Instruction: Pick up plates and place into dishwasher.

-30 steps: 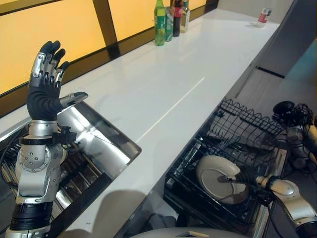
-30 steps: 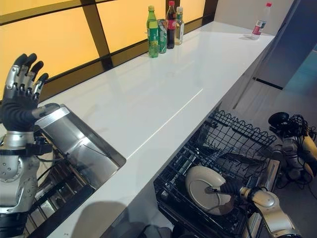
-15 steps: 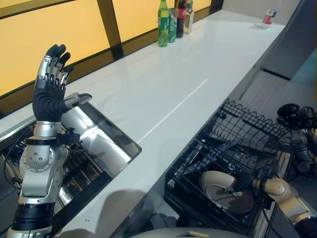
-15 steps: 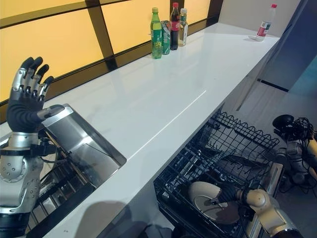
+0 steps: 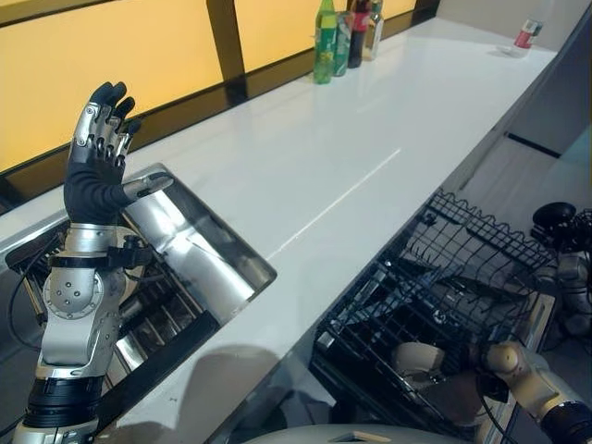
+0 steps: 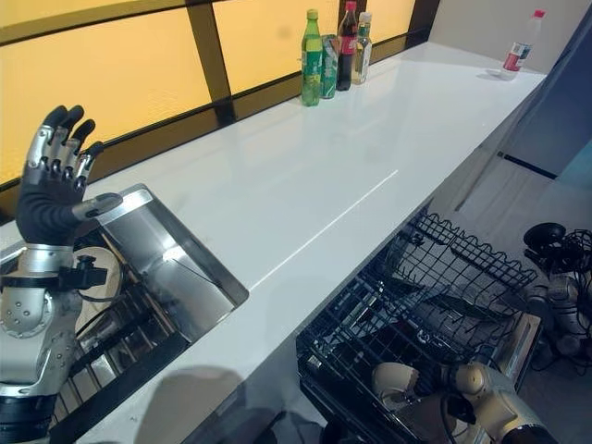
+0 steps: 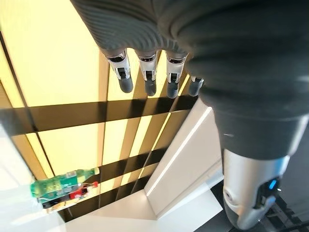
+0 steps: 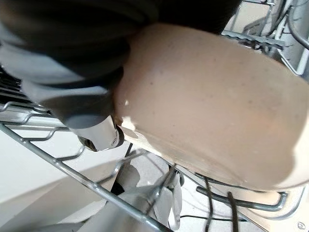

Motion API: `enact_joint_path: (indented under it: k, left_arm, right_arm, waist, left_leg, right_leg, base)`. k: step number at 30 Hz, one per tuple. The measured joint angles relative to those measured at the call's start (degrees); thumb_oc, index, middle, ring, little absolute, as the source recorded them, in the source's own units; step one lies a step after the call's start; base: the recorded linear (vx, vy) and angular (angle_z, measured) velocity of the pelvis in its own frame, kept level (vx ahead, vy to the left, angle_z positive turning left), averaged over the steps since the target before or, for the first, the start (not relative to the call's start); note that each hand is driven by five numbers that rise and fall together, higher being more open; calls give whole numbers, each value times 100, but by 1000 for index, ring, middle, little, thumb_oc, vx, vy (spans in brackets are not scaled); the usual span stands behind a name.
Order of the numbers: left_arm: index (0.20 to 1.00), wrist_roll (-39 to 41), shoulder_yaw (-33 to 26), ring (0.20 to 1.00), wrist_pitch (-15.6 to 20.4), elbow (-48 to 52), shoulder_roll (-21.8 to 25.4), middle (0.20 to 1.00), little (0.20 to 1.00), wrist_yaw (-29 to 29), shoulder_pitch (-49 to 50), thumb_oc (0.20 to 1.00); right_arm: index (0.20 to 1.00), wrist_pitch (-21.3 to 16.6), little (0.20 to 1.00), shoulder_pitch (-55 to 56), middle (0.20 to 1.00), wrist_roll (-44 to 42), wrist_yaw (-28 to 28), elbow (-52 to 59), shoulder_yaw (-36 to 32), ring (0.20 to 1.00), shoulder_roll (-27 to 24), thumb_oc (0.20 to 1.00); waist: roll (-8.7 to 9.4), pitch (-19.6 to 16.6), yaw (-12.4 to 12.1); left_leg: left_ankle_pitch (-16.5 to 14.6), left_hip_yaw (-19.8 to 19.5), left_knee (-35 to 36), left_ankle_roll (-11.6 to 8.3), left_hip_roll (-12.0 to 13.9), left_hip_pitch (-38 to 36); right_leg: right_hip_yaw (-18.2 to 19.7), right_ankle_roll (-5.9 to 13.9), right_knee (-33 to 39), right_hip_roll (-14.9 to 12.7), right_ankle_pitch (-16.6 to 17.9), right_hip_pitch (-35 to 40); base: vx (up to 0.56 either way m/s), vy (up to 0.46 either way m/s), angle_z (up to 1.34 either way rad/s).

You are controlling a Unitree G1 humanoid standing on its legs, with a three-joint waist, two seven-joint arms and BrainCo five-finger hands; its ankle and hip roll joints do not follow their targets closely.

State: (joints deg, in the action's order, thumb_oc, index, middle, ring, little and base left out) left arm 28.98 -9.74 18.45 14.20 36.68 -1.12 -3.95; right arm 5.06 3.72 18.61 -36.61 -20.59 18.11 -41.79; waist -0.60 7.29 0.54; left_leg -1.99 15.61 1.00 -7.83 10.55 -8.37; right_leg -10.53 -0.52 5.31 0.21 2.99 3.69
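Plate (image 8: pixel 212 106) pinched in my right hand (image 8: pixel 91 104) lower right, left hand (image 5: pixel 97 157) open upper left; I judge it may snag rack (image 5: pixel 444 268) wires

Silver-grey arm, dark ribbed cover, robot hand (image 5: pixel 92 180) silver fingers dark-tipped.
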Motion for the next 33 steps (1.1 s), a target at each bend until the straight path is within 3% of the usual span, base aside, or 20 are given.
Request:
enact_joint_path:
  k: [2, 3, 4, 5, 6, 7, 21, 33]
  left_arm:
    - [1000, 0, 3, 1000, -35, 0, -1, 1000, 1000, 0, -11, 1000]
    - [1000, 0, 4, 1000, -36, 0, -1, 1000, 1000, 0, -13, 1000]
    - [1000, 0, 3, 1000, -36, 0, -1, 1000, 1000, 0, -14, 1000]
    - [1000, 0, 4, 1000, -36, 0, -1, 1000, 1000, 1, -14, 1000]
    - [1000, 0, 4, 1000, -36, 0, -1, 1000, 1000, 1, -14, 1000]
    - [1000, 0, 4, 1000, -36, 0, -1, 1000, 1000, 1, -14, 1000]
    - [1000, 0, -2, 1000, -26, -3, -1, 1000, 1000, 1, -11, 1000]
    - [1000, 114, -127, 1000, 22, -93, -119, 1000, 1000, 77, 280, 1000]
  right_arm:
    - [385, 0, 385, 7, 385, -2, 90, -5, 0, 385, 85, 385]
    - [470, -3, 470, 0, 470, -4, 107, -5, -1, 470, 96, 470]
    - [633, -4, 633, 2, 633, -7, 148, -5, -11, 633, 115, 633]
    - [733, -10, 733, 9, 733, -22, 217, -5, -18, 733, 141, 733]
    - [909, -15, 909, 11, 909, -30, 266, -5, -19, 909, 175, 909]
    - [1000, -17, 1000, 26, 1000, -31, 337, -2, -24, 1000, 229, 1000]
    - [1000, 6, 1000, 234, 1000, -378, 1285, 250, -451, 1000, 407, 1000]
    - [1000, 144, 1000, 446, 1000, -709, 2476, 2043, -2608, 1000, 118, 1000]
  waist:
    - [13, 1, -16]
    - [8, 2, -15]
    - [5, 4, -11]
    - [4, 5, -8]
    - [1, 6, -7]
    - [-8, 9, -2]
    - [-207, 7, 4]
    - [-338, 10, 48]
  left_leg:
    - [1, -12, 12, 0, -3, -3]
    - [1, -15, 3, 1, -2, -6]
    - [1, -15, -16, 1, 1, -4]
    - [1, -15, -38, 2, 4, -3]
    - [1, -16, -55, 2, 10, -7]
    - [1, -17, -67, 2, 12, -13]
    - [0, -45, -63, 4, 1, -9]
    - [-14, 12, -25, 27, -2, 8]
  right_leg:
    - [-21, -1, 11, 5, -5, 6]
    - [-23, -2, 14, 4, -7, 17]
    - [-23, -4, 14, 5, -9, 24]
    - [-23, -9, 14, 5, -12, 32]
    - [-23, -12, 14, 7, -15, 45]
    - [-23, -15, 15, 7, -17, 57]
    - [-46, -7, -10, -1, -12, 66]
    - [18, -3, -13, 7, -1, -5]
  base:
    - [-2, 21, 7]
    - [0, 0, 0]
    - [0, 0, 0]
    - [0, 0, 0]
    - [0, 0, 0]
    - [0, 0, 0]
    - [0, 0, 0]
    - [-7, 9, -2]
